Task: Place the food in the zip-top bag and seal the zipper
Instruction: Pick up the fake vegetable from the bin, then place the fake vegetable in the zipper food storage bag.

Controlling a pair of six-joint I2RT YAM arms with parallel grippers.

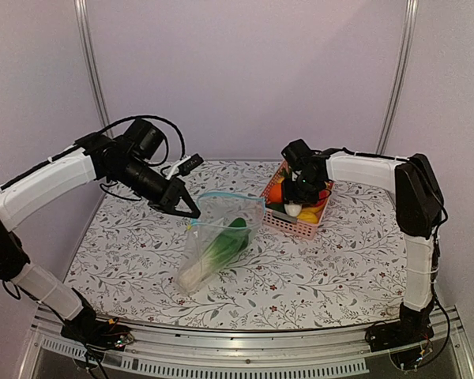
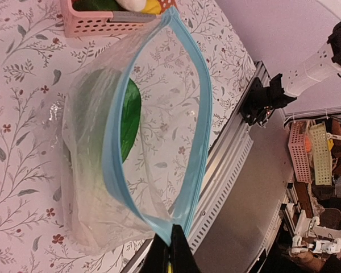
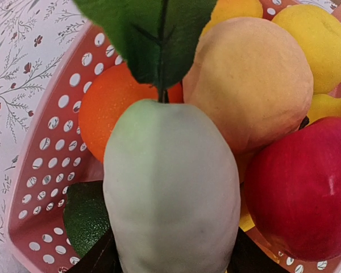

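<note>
my left pincer (image 1: 191,212) is clenched on the zipper (image 2: 202,114), holding the bag (image 1: 209,225) mouth open over the table (image 1: 340,268), with the bok choy (image 1: 219,251) lying inside. my right pincer (image 1: 300,197) is down in the basket (image 1: 296,227), fingers (image 3: 99,259) either side of a pale vegetable (image 3: 170,187) beside the peach (image 3: 250,79) and red fruit (image 3: 307,187). i can't tell whether it grips.
</note>
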